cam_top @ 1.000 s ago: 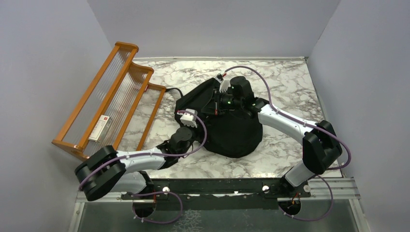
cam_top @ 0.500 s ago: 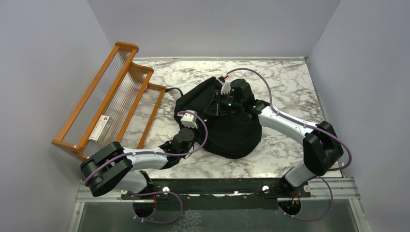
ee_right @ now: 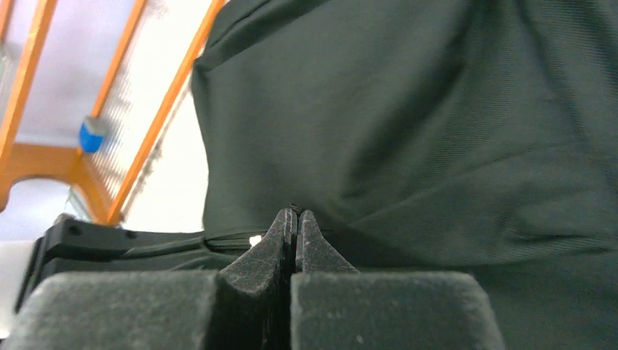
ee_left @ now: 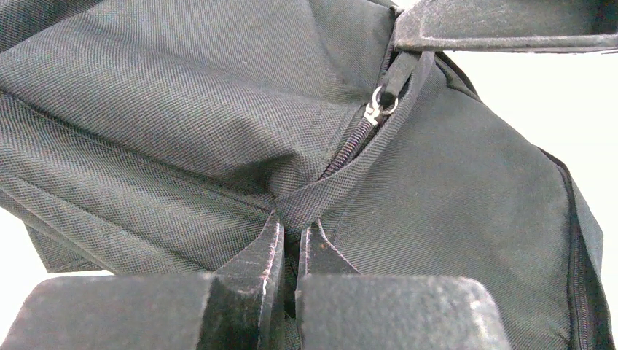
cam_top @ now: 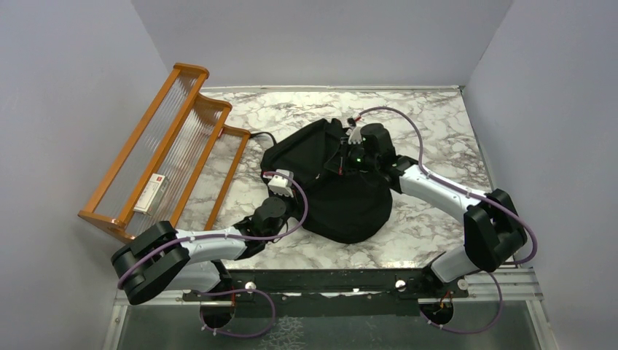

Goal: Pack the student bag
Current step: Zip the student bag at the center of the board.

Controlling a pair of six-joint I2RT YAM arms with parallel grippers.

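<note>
I see a white/grey marble-look table, plain pale grey walls on 3 sides. Orange wood rack w/ clear ribbed panels far left by the wall, small white box on it. Black rail along near edge. Light even, soft.

Marble-patterned table, black backpack slumped mid-table, orange wooden rack (tilted leftward) at its left edge
</note>
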